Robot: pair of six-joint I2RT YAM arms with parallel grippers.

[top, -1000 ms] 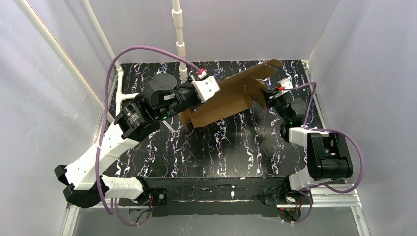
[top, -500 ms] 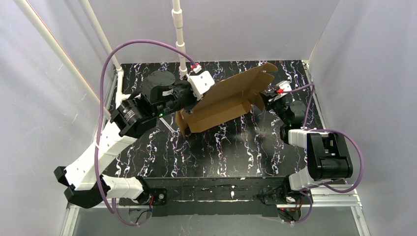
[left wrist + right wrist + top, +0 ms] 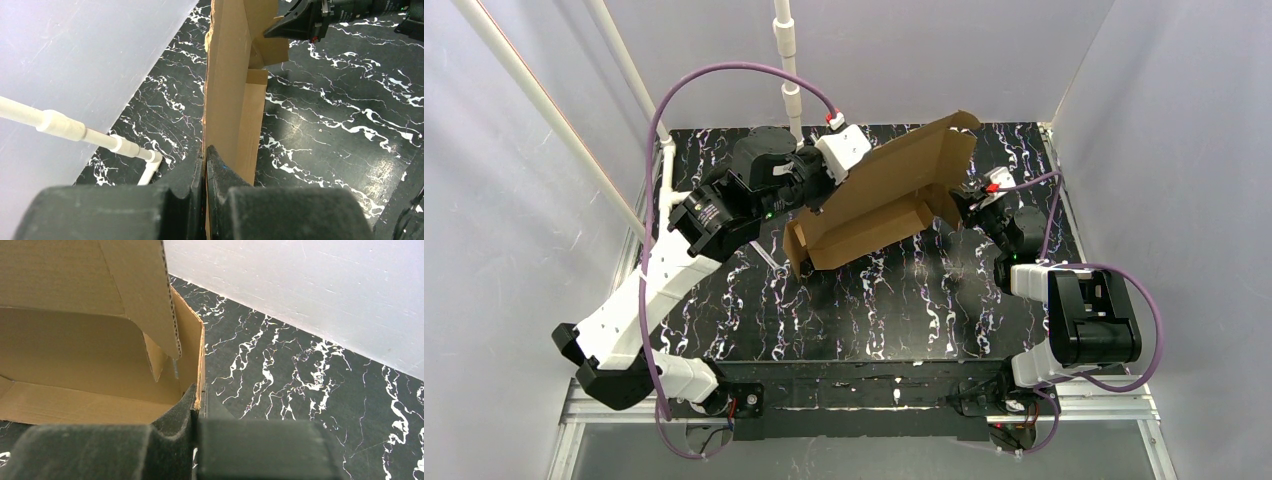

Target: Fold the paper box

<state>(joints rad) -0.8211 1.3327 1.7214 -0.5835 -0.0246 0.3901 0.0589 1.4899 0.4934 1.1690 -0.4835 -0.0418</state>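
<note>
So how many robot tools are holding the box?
2: the left tool pinches the paper box's left edge; the right tool pinches its right end wall.

Bright, even light; near pincer fingers blurred.

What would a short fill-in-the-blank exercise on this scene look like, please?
1. The paper box is made of plain brown ____.
2. The left gripper and the right gripper are both ____ on its edges, not open.
3. The table beneath is black with ____ veining.
Missing words: cardboard; shut; white.
</note>
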